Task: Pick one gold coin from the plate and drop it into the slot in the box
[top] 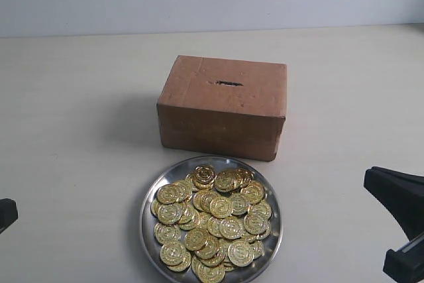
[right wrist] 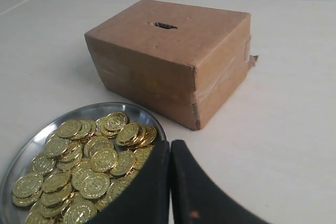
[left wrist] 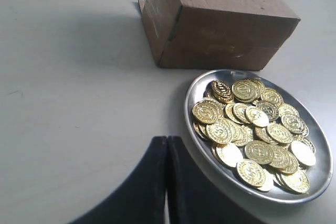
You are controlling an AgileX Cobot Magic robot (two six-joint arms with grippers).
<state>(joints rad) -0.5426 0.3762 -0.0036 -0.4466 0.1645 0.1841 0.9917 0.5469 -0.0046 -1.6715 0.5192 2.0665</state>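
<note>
the plate (top: 173, 175) is cut off by the exterior view's bottom edge, and the right claw (right wrist: 169, 148) covers some coins (right wrist: 100, 158).

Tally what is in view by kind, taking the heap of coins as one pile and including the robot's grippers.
Brown rectangular cardboard box: 1
Round shiny silver metal plate: 1
Pile of gold coins: 1
Black grippers: 2, the left gripper and the right gripper
Total: 5
</note>
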